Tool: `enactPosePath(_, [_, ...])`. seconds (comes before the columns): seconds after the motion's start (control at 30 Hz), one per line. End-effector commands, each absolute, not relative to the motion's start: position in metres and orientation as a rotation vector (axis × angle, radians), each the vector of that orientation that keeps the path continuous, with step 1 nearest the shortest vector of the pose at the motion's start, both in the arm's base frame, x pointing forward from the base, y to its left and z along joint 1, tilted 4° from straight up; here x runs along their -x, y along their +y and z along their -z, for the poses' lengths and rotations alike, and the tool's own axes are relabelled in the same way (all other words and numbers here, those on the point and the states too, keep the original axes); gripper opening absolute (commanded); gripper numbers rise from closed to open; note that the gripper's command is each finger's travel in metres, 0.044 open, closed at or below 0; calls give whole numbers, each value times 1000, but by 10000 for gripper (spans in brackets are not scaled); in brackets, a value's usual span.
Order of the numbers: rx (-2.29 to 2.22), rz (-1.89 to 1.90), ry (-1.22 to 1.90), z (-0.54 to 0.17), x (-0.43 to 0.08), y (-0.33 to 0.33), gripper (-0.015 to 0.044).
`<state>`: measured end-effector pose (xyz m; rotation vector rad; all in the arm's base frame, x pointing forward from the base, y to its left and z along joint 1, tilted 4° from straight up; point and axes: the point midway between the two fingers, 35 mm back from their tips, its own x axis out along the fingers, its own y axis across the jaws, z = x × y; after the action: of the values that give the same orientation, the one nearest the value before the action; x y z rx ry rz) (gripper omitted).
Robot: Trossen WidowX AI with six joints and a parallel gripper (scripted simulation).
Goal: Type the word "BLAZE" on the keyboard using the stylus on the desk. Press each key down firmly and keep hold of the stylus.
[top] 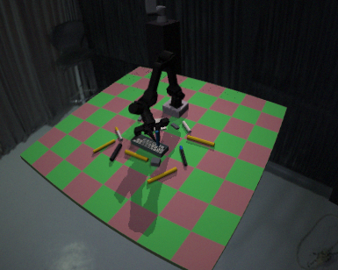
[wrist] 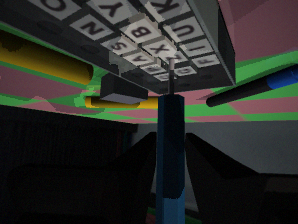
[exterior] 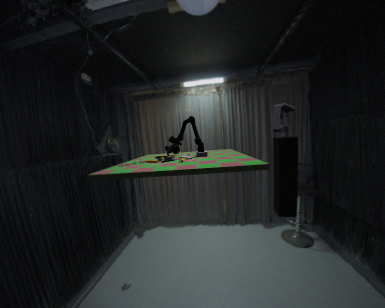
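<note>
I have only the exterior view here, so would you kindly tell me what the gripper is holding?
Observer: The gripper is shut on a blue stylus with a thin grey tip.
Operator: Thank you; where is the tip?
Observer: By the X key of the dark keyboard with white keys; I cannot tell whether it touches.
Operator: Is anything beside the keyboard?
Observer: Yes, a small grey block.

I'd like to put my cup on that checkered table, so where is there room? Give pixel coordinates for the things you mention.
Right of the yellow stick (top: 201,140), toward the table's (top: 229,164) right edge, or along the near edge. It's crowded around the keyboard (top: 142,148) (wrist: 220,64), with pens and sticks on several sides.
</note>
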<state>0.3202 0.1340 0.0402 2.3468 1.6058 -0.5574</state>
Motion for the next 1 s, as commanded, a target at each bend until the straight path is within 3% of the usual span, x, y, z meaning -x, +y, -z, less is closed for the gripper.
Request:
enactPosePath(0.0, [-2351, 574, 1605, -40, -319, 134, 81])
enactPosePath(0.97, [-2351, 573, 1605, -77, -320, 131, 81])
